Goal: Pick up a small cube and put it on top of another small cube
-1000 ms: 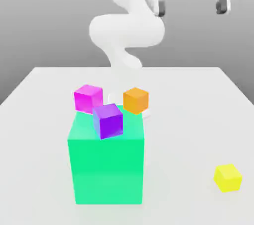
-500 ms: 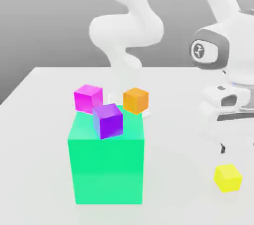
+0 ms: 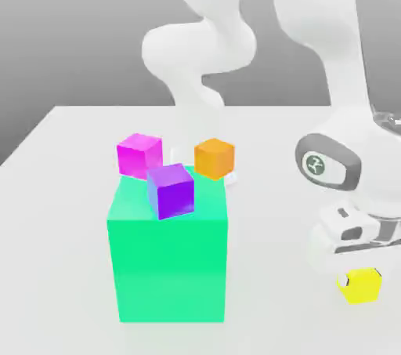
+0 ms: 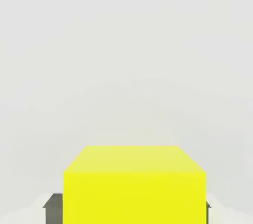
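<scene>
The Panda arm is bent low over the yellow cube point(image 3: 361, 286), which sits on the white table point(image 3: 63, 142) well apart from the big green block point(image 3: 167, 255), toward the exterior view's right of it and about level with the block's near face. The gripper point(image 3: 359, 273) is down at the cube: in the exterior view the white hand covers the cube's top edge, with a dark fingertip just showing at each upper corner. In the hand view the yellow cube point(image 4: 134, 184) fills the space between the fingers point(image 4: 51, 204), one dark pad flanking each side of it. The pads sit right at the cube's side faces, but whether they press it or leave a sliver of gap cannot be told.

On top of the green block, by its near edge, rests a purple cube point(image 3: 170, 190), turned slightly askew. At the block's far edge stand a magenta cube point(image 3: 139, 154), toward the exterior view's left, and an orange cube point(image 3: 214, 157), toward its right, both on top of it and apart from each other.
</scene>
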Robot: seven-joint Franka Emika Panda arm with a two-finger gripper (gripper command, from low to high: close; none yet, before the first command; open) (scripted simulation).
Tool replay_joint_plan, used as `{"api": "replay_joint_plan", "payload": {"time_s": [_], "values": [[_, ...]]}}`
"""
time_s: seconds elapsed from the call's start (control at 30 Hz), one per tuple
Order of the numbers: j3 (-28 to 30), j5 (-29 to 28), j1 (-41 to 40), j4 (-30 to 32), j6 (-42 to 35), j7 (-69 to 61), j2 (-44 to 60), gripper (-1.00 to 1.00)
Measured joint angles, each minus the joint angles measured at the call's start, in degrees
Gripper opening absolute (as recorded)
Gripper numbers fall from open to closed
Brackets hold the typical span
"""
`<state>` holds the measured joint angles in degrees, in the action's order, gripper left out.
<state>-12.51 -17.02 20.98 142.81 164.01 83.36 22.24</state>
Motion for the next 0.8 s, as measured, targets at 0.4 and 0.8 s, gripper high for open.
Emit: {"api": "replay_joint_plan", "payload": {"time_s": [0.4,0.8], "values": [[1.87,13.96,-14.06,0.69,-23.17,-15.54,-24.77,-1.0],[14.01,16.56,-24.69,0.18,-44.76,-24.94,-46.02,-1.0]]}}
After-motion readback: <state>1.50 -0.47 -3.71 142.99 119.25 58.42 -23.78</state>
